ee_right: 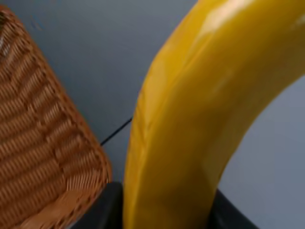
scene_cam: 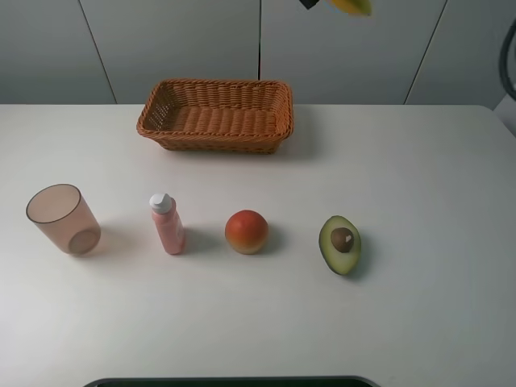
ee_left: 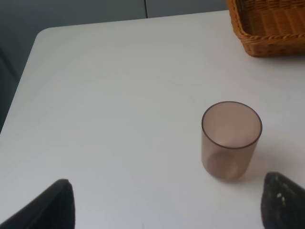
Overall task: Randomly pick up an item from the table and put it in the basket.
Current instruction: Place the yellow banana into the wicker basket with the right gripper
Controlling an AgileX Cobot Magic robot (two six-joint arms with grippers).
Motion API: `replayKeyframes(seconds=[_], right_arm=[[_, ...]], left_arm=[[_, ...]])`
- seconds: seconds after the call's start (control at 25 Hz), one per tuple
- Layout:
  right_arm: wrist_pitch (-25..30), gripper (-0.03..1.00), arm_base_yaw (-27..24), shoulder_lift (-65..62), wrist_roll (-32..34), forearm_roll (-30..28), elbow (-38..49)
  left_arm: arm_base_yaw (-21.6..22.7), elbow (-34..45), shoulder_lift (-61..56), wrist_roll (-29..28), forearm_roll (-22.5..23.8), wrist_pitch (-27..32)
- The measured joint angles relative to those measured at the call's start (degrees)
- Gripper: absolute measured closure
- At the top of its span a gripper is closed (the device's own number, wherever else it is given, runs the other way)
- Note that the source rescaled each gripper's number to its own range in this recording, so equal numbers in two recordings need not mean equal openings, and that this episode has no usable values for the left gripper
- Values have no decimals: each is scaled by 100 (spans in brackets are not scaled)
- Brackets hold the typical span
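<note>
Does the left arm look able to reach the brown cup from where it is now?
Probably yes. The left pincer is open, the cup stands upright ahead of it, and only bare table lies between them.

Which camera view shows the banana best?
The right wrist view: the banana fills the picture, yellow and curved, gripped by the right hand. The exterior high view shows only a yellow sliver at its top edge. The left wrist view shows none of it.
</note>
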Motion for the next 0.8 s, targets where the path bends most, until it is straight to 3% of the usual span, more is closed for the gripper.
replayKeyframes(seconds=[0.36,0.8], right_arm=[[-357,94,832,2260,-313,-372,-1290],[-322,94,958,3489,-348,-164,-1739]], left_arm=[[0,0,0,0,0,0],[0,0,0,0,0,0]])
